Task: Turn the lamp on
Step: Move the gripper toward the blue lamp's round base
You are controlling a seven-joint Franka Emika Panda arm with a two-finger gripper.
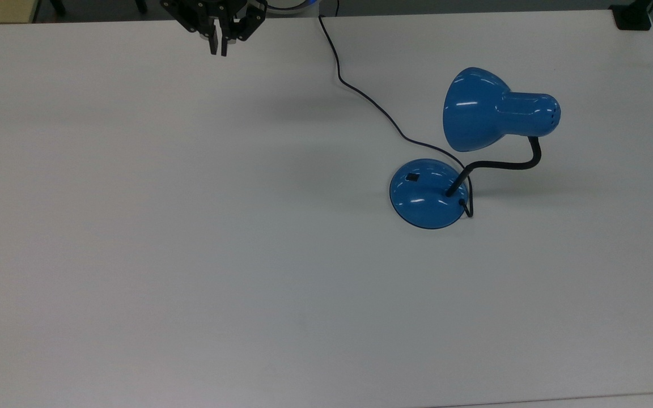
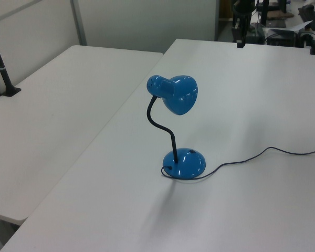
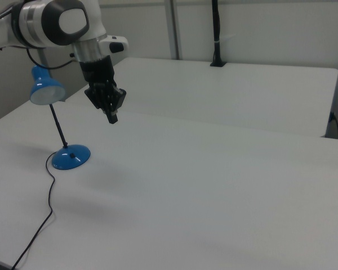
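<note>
The blue lamp stands on the white table, its bell shade raised on a black bendy neck above the round domed base. A small black switch sits on the base's upper left in the top view. The shade is dark. The lamp also shows in the left view and the right view. My gripper hangs shut and empty above the table's far edge, well to the top view's left of the lamp; it also shows in the right view.
A thin black cord runs from the base across the table to its far edge. A second white table stands alongside. A black post clamp sits at the table's far right corner in the top view.
</note>
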